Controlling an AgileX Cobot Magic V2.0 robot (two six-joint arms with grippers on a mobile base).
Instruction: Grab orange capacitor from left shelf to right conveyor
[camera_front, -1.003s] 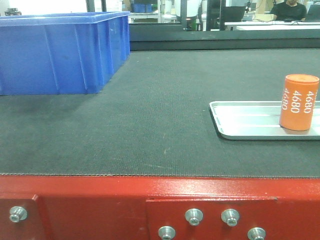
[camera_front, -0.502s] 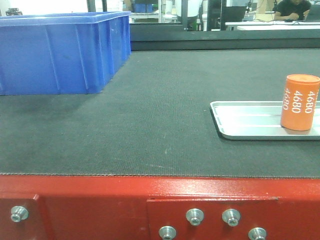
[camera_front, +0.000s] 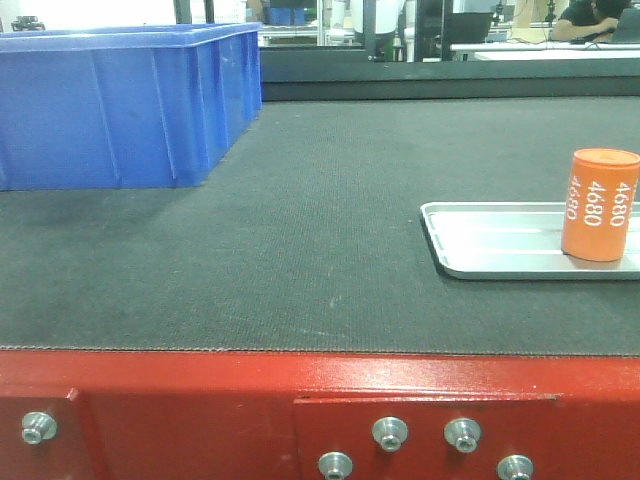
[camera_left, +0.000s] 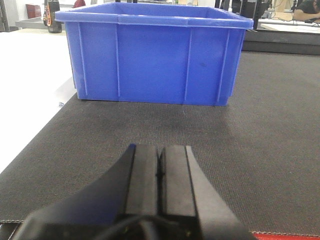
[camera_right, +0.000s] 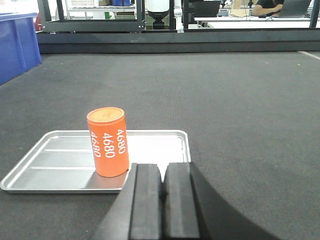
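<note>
The orange capacitor (camera_front: 598, 204), a cylinder printed with white 4680, stands upright on a silver tray (camera_front: 480, 240) at the right of the dark belt. It also shows in the right wrist view (camera_right: 107, 142), on the tray (camera_right: 55, 160). My right gripper (camera_right: 163, 169) is shut and empty, just right of and nearer than the capacitor, over the tray's near edge. My left gripper (camera_left: 160, 149) is shut and empty, low over the belt, facing the blue bin (camera_left: 155, 52). Neither gripper shows in the front view.
A large blue plastic bin (camera_front: 120, 105) stands at the back left of the dark conveyor belt (camera_front: 300, 230). A red metal frame with bolts (camera_front: 320, 420) runs along the near edge. A white surface (camera_left: 25, 90) lies left of the belt.
The view has not shifted, so the capacitor and tray sit just where they did one second ago. Nothing on the belt has moved.
</note>
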